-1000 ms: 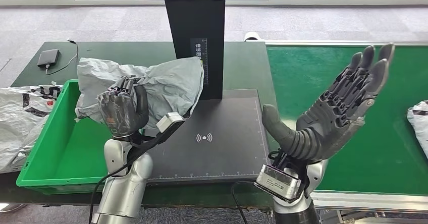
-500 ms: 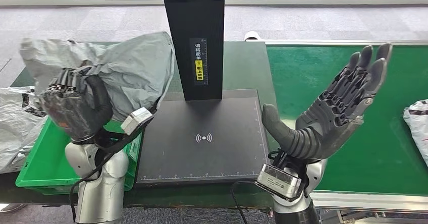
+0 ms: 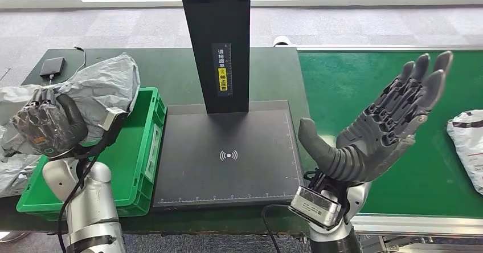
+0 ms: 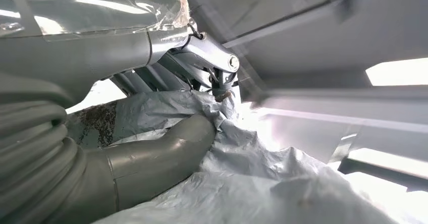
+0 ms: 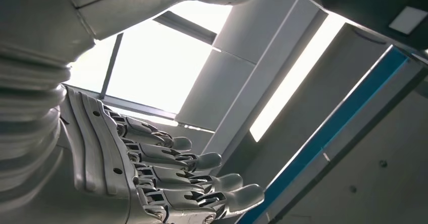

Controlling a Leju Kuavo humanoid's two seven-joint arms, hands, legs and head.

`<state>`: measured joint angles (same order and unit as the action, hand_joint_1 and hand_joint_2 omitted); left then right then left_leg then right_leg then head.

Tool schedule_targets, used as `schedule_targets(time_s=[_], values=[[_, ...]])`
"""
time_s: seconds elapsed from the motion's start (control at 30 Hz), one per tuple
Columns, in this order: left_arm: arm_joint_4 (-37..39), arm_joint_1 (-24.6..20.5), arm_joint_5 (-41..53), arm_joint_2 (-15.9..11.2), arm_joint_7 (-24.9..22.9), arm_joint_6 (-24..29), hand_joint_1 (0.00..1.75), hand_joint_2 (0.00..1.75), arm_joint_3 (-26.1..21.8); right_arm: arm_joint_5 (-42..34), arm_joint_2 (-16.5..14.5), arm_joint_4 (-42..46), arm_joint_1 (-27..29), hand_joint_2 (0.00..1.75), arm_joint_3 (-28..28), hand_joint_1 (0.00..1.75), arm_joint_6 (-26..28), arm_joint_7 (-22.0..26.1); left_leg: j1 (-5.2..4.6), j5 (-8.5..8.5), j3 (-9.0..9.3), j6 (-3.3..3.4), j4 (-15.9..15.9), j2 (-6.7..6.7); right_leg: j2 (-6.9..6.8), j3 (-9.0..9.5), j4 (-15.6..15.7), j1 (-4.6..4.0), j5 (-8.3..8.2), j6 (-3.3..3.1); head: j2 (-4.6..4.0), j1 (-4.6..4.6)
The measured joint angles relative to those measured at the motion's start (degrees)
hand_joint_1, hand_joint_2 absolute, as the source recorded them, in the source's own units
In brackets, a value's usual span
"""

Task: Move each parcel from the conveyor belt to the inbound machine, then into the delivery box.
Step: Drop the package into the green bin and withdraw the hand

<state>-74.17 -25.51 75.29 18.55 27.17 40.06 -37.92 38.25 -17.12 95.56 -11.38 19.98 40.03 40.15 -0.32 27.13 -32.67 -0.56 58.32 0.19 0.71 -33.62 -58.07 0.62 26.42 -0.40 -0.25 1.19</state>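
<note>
My left hand (image 3: 48, 129) grips a crumpled grey parcel (image 3: 101, 88) and holds it over the far left end of the green delivery box (image 3: 143, 150). In the left wrist view the thumb (image 4: 166, 151) and fingers pinch the grey parcel (image 4: 252, 183). Palm up, my right hand (image 3: 379, 133) hovers over the near edge of the green conveyor belt (image 3: 353, 82) with its fingers spread and nothing in it; the right wrist view shows its fingers (image 5: 192, 178) against the ceiling. Another white parcel (image 3: 468, 142) lies on the belt at the right edge. Between box and belt sits the black inbound machine (image 3: 228, 156).
The machine's black post (image 3: 215, 42) rises behind its plate. More grey and white bags (image 3: 11, 167) lie left of the box. A dark device with a cable (image 3: 51, 66) rests on the table's far left corner.
My left hand has carried the grey parcel leftward from the side near the machine to the left end of the box. The view has shifted slightly. My right hand stays raised.
</note>
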Motion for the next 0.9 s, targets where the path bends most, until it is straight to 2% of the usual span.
schedule_targets(time_s=[0.13, 0.27, 0.3, 0.4, 0.43, 0.6, 0.9], values=[[5.24, -2.57, 0.94, 0.49, 1.26, 0.01, 1.75, 1.75, -8.70, -0.10, 0.17, -0.08, 0.71, 1.75, 0.00, 0.00, 0.00, 0.00, 0.00, 0.01, -0.04, 0.00, 0.00, -0.03, -0.01, -0.01, 0.00, 0.00, 0.01, 0.00, -0.01, 0.01], [7.47, -3.46, 1.14, 0.82, 1.52, 0.02, 1.75, 1.75, -11.56, -0.09, 0.19, -0.18, 0.72, 1.75, 0.00, 0.00, 0.00, 0.00, -0.02, 0.03, -0.05, 0.03, 0.01, -0.03, -0.01, -0.01, 0.02, 0.02, 0.02, 0.00, 0.01, 0.01], [7.81, -3.52, 1.16, 0.86, 1.38, 0.02, 1.53, 1.75, -11.70, -0.07, 0.20, -0.19, 0.72, 1.75, -0.01, 0.00, 0.00, 0.00, -0.02, 0.04, -0.06, 0.03, 0.01, -0.03, -0.02, 0.00, 0.03, 0.03, 0.03, 0.00, 0.01, 0.01], [8.53, -3.65, 1.15, 0.99, 0.69, 0.02, 0.22, 1.75, -11.81, -0.03, 0.20, -0.21, 0.72, 1.75, -0.05, 0.00, -0.01, 0.00, -0.04, 0.05, -0.06, 0.05, 0.01, -0.02, -0.02, 0.00, 0.04, 0.04, 0.02, 0.01, 0.01, 0.01], [8.67, -3.68, 0.89, 1.03, 0.51, 0.02, 0.00, 1.75, -11.81, -0.03, 0.20, -0.22, 0.73, 1.75, -0.07, 0.00, -0.01, 0.00, -0.04, 0.05, -0.05, 0.05, 0.01, -0.02, -0.03, 0.00, 0.04, 0.04, 0.02, 0.01, 0.01, 0.01], [8.75, -3.69, -2.09, 1.15, 1.27, 0.07, 0.00, 1.75, -11.61, 0.00, 0.20, -0.24, 0.77, 1.75, -0.23, 0.00, -0.01, 0.00, -0.03, 0.04, -0.04, 0.04, 0.01, -0.02, -0.03, 0.00, 0.04, 0.02, 0.01, 0.01, 0.01, 0.01], [4.86, -2.02, -14.12, 1.43, 7.83, 0.08, 0.00, 1.75, -8.19, 0.66, 0.20, -0.68, 0.83, 1.75, -0.66, 0.00, -0.01, 0.00, -0.01, 0.04, -0.05, 0.04, 0.00, -0.02, -0.02, 0.00, 0.03, 0.01, 0.02, 0.01, 0.00, 0.01]])
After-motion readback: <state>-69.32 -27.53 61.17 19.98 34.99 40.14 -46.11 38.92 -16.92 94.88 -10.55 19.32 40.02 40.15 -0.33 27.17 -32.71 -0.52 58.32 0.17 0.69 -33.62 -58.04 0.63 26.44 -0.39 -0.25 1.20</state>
